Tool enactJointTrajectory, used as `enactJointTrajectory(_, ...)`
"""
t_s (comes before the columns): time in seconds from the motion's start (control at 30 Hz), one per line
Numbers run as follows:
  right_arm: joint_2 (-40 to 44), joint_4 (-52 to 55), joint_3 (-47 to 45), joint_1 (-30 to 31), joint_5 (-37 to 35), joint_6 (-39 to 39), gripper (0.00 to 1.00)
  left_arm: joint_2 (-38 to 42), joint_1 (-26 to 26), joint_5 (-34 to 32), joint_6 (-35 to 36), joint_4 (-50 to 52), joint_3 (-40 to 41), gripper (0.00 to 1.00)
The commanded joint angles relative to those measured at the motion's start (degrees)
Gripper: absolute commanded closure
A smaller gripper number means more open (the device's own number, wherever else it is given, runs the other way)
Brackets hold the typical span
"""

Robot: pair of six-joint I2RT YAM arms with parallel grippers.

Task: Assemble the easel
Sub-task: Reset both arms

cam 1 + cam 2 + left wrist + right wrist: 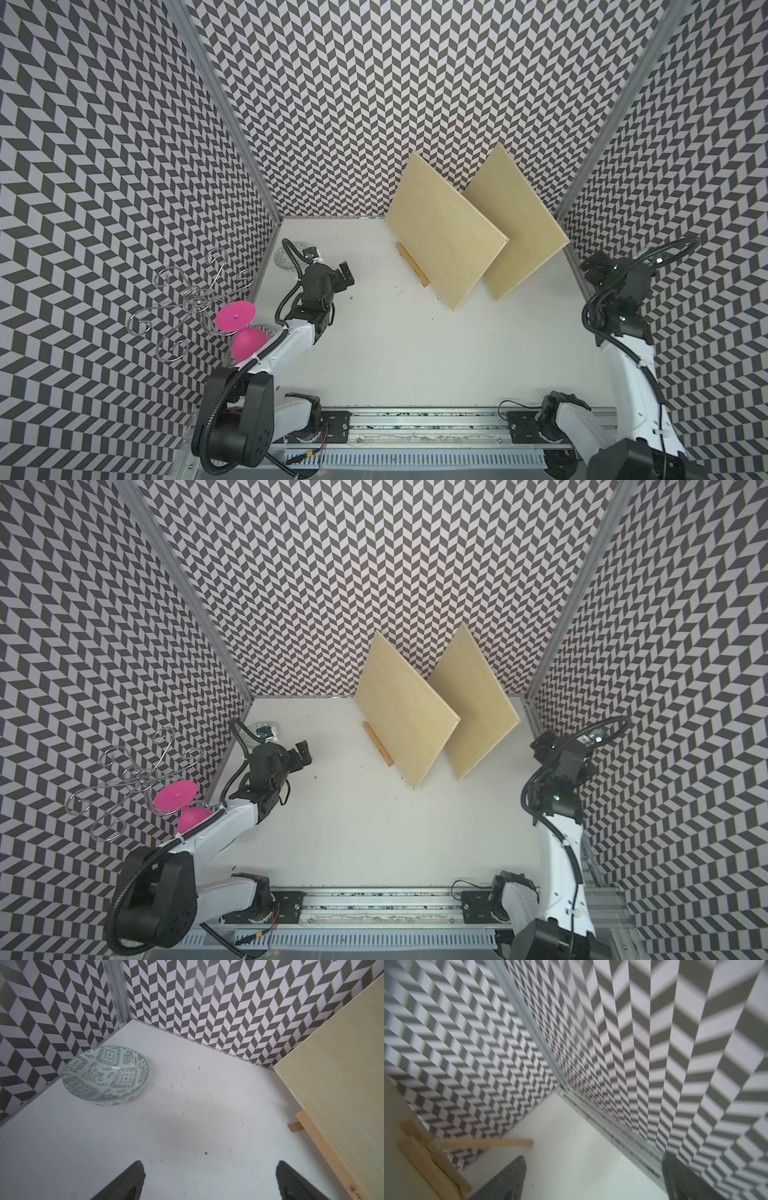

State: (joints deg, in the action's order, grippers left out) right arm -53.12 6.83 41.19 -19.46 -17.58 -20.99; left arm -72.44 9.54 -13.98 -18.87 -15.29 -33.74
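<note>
Two pale boards stood tilted at the far right of the counter (395,353). The left board (446,237) rested on the easel (412,264), with the right board (521,232) just beside it. The easel's ledge ran diagonally from the back wall toward the near right, and the board's face looked up toward the left arm. A rear strut (488,1143) splayed behind one board; which one was unclear. The left pincer (209,1164) and right pincer (593,1156) gaped empty, well clear. Assembly seemed finished, so the next move probably called only for a steadiness check.
</note>
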Motion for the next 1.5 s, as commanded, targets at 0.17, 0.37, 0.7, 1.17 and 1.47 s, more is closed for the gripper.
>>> enactJointTrajectory(0.17, -4.3, -27.2, -17.2, 3.6, 6.7, 2.1, 0.01, -3.8, -1.5, -6.5, 14.6, -19.8, 6.9, 0.0)
enactJointTrajectory(0.37, -16.6, -40.3, -20.2, 16.7, 3.5, 8.6, 0.01, -5.7, -2.3, -3.7, 17.9, -36.5, 13.9, 0.0)
enactJointTrajectory(0.7, -23.5, -59.4, -24.2, 18.6, 14.2, 15.1, 0.01, -12.5, -4.8, 3.4, 20.7, -54.7, 19.8, 0.0)
enactJointTrajectory(1.17, -36.4, -86.7, -30.0, 20.9, 11.0, 19.6, 0.01, -16.6, -7.8, 4.7, 17.6, -57.8, 19.7, 0.0)
enactJointTrajectory(1.47, -34.6, -78.5, -26.7, 21.8, 9.1, 19.7, 0.01, -16.7, -7.6, 4.6, 17.8, -57.9, 19.7, 0.0)
